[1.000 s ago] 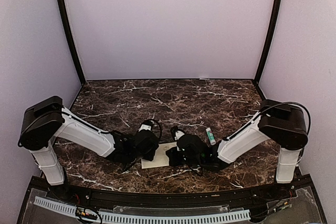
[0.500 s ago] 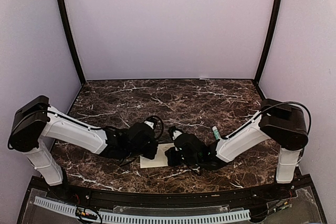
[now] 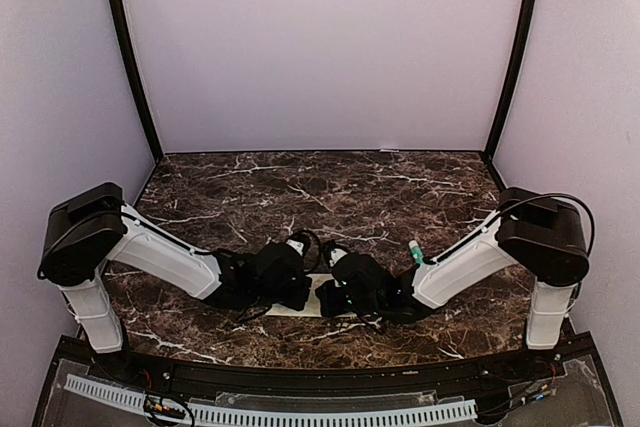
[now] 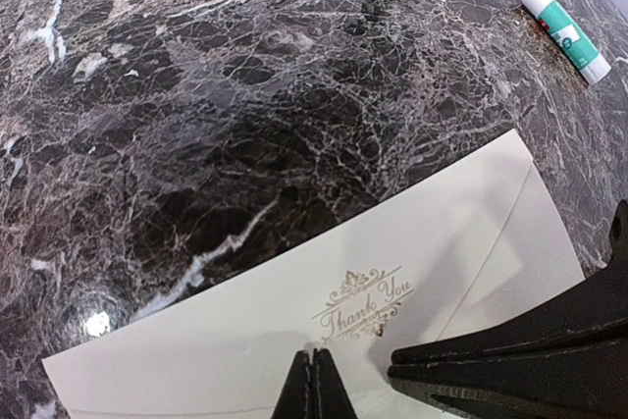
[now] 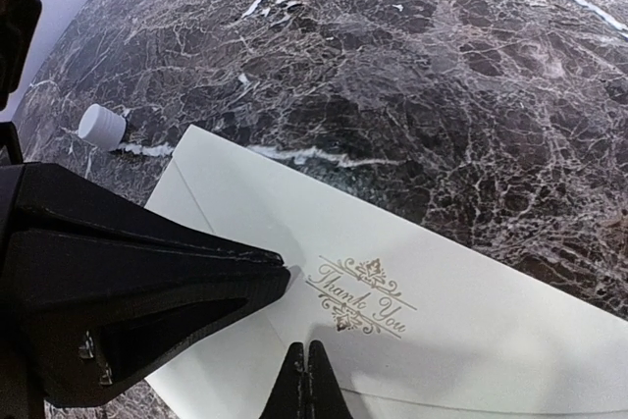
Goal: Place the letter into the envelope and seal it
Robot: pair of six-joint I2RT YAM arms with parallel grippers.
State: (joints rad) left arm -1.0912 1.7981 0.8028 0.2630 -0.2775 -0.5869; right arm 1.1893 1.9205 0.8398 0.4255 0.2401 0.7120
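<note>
The cream envelope (image 4: 245,340) lies flat on the marble table, its pointed flap folded down and a gold "Thank You" emblem (image 4: 361,306) facing up. It also shows in the right wrist view (image 5: 471,311) and as a pale strip between the grippers in the top view (image 3: 316,281). My left gripper (image 4: 314,365) is shut, its tip on the envelope just below the emblem. My right gripper (image 5: 304,355) is shut too, its tip on the paper beside the emblem. The two grippers nearly meet (image 3: 300,292) (image 3: 332,297). The letter is not in view.
A white and green glue stick (image 4: 564,31) lies on the table to the right of the envelope, close to its corner (image 5: 103,127) (image 3: 415,250). Dark marble table (image 3: 320,197) extends behind, with purple walls around it.
My left gripper has moved right over the envelope, closer to my right gripper. The glue stick sits slightly farther right than before.
</note>
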